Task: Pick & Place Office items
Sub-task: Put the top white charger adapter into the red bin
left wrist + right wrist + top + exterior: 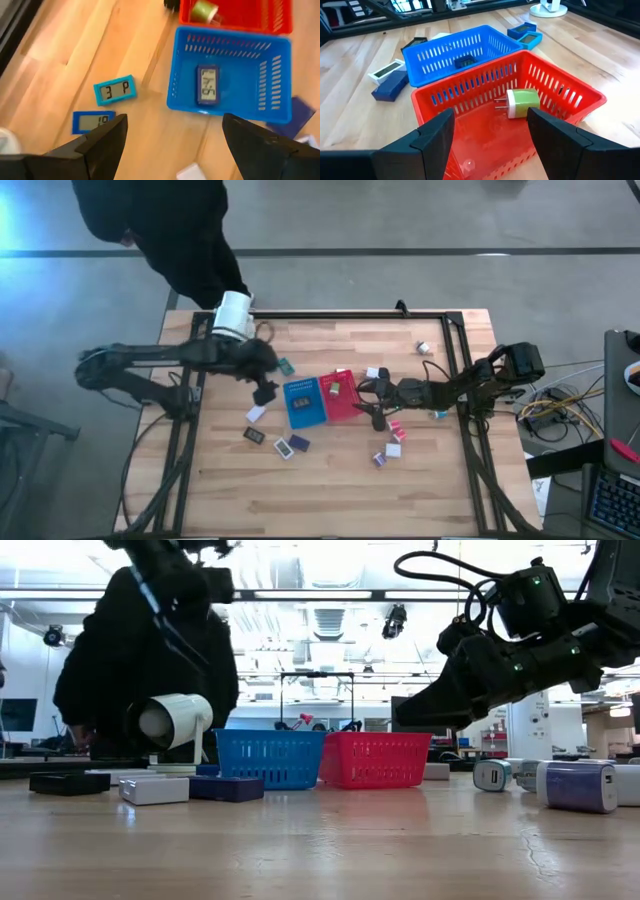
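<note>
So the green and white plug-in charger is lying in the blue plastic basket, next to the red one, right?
Not quite. The green and white plug-in charger lies in the red plastic basket, as the right wrist view shows. The blue plastic basket beside it holds a small flat display instead.

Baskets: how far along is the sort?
Done: one display unit lies in the blue basket, one green charger in the red basket. In hand: nothing; left gripper and right gripper open, empty. Left: the teal display and other loose pieces.
</note>
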Robot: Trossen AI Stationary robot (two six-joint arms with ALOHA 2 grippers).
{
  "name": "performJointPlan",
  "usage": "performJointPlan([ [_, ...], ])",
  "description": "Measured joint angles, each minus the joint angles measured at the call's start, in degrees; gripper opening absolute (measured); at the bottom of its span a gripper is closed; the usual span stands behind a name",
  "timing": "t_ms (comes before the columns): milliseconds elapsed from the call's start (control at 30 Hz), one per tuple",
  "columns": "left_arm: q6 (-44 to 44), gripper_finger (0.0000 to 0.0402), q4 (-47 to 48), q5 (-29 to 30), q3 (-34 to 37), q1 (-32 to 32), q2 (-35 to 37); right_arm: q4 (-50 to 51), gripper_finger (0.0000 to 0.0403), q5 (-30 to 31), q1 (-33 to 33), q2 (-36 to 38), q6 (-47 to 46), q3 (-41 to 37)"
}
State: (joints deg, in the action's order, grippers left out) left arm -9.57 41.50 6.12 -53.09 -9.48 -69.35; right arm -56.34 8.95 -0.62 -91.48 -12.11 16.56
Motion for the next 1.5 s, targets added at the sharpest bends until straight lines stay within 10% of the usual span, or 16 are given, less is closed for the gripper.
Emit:
performJointPlan([
  [533, -8.1, 0.033, -59.5, -5.7, 44.9, 0.2, 17.2, 4.0, 0.0244, 0.2, 0.2, 0.1, 0.4, 1.8],
  [733, -8.7, 0.033, -62.2, -5.7, 47.0, 0.2, 17.3, 10.3, 0.0244, 0.2, 1.6, 5.8, 1.0, 1.8],
  [1200, -8.3, 0.033, -65.0, -5.7, 52.4, 0.2, 17.2, 60.6, 0.0244, 9.1, 4.3, 43.6, -1.2, 3.6],
  [1500, -8.7, 0.033, -67.2, -5.7, 52.8, 0.2, 17.2, 67.3, 0.0244, 12.0, 10.6, 43.0, 0.7, 3.1],
])
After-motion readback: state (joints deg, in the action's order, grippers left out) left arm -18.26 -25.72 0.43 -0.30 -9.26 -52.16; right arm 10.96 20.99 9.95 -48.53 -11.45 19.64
